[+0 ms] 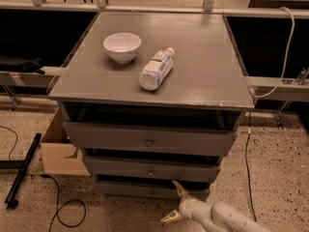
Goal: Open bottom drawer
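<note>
**Bottom drawer** (140, 189): one. It is the lowest of three grey fronts under the counter (203, 66), just above the floor. It has one round knob (153, 194) at centre and looks shut or nearly so, so the task is judged not yet done.

**Pincer** (173, 203): one. It sits below the counter's front edge, low by the floor, just right of the knob. Its fingers are spread apart and hold nothing. The upper tip lies at the bottom drawer's front; whether it touches cannot be told. It is probably set low and spread so it can close round the knob and pull.

**Other drawers**: two, the middle drawer (120, 168) and the top drawer (106, 137), one knob each.

**On the counter**: one white bowl (122, 46), upright, and one bottle (156, 69) on its side just right of it. The bottle is liable to roll if jolted.

**Floor, left of the counter**: one cardboard box (60, 153), one black rod (21, 170), one cable (60, 211).
</note>
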### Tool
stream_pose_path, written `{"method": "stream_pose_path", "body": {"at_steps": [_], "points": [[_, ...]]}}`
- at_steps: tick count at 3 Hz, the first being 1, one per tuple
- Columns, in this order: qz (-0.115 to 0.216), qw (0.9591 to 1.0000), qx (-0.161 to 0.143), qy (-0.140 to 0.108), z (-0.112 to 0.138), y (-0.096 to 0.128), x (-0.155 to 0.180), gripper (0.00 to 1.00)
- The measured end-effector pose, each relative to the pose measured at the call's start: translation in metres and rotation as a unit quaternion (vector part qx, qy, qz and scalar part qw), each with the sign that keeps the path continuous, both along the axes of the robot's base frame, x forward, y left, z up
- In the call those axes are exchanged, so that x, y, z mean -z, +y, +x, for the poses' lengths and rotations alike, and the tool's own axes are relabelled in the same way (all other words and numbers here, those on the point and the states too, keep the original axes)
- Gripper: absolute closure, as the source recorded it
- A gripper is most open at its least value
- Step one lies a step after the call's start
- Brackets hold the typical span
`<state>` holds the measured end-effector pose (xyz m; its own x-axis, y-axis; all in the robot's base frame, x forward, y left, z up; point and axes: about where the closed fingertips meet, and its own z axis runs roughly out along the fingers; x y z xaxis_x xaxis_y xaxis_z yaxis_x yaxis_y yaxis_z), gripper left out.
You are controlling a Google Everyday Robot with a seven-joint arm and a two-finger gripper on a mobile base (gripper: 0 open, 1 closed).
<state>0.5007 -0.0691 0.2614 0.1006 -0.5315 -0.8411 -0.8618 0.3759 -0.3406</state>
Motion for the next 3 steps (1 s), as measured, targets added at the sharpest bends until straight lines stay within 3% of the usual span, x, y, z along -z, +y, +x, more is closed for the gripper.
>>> {"method": "stream_pose_path", "body": {"at_steps": [2,3], "points": [[0.012,0.9989,0.013,0.045,-0.01,0.007,0.048,0.0],[0.012,0.9989,0.013,0.045,-0.01,0.007,0.048,0.0]]}}
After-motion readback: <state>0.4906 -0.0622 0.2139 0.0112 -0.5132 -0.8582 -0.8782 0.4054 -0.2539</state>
